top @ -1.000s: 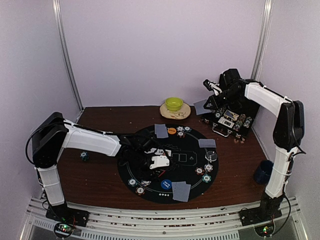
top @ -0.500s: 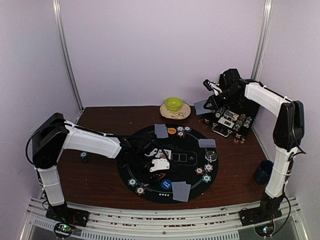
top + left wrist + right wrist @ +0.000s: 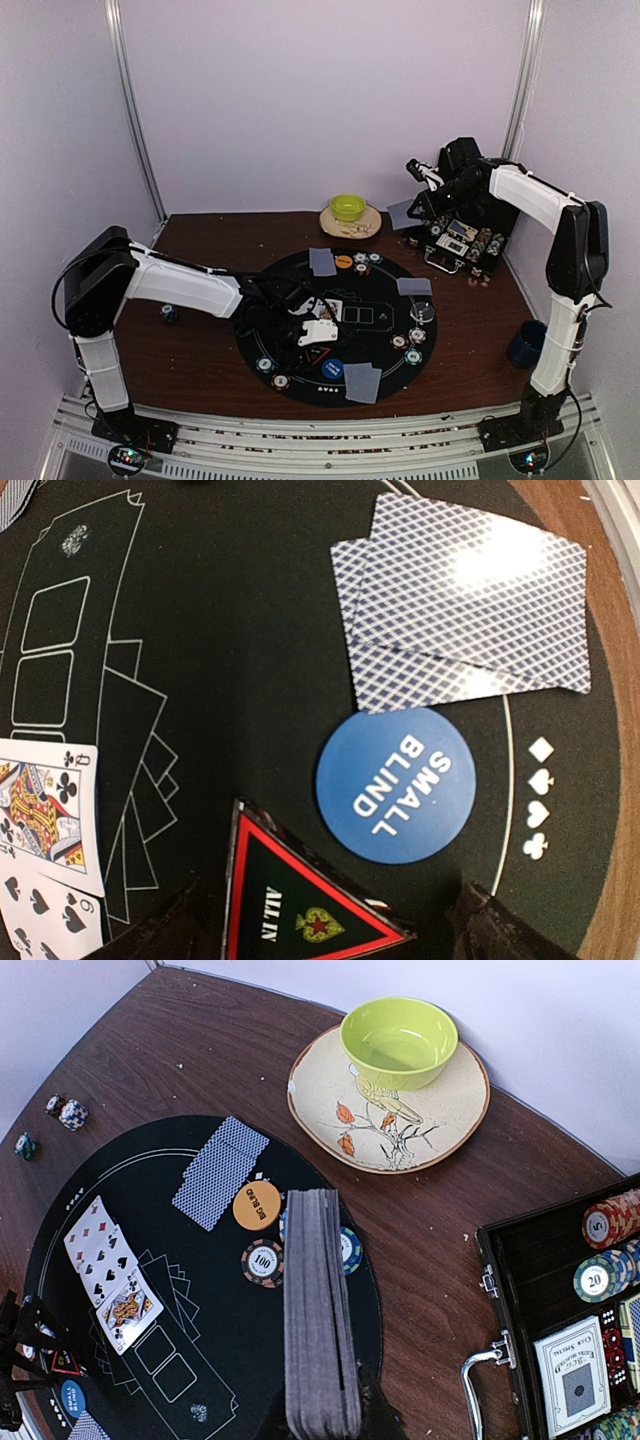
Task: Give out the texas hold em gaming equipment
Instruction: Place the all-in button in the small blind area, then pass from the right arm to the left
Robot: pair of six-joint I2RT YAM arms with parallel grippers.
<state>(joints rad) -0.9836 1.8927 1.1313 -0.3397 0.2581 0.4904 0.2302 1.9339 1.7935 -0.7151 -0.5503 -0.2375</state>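
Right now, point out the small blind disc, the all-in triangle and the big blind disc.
small blind disc (image 3: 395, 785), left wrist view, centre of blue face
all-in triangle (image 3: 300, 910), left wrist view, black middle
big blind disc (image 3: 256, 1205), right wrist view, centre of orange face

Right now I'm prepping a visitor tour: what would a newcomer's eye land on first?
The round black poker mat at centre, where the left gripper straddles a red-edged ALL IN triangle beside a blue SMALL BLIND disc. Then the right gripper, high at far right, clamping a deck of cards, and the lime-green bowl at the back.
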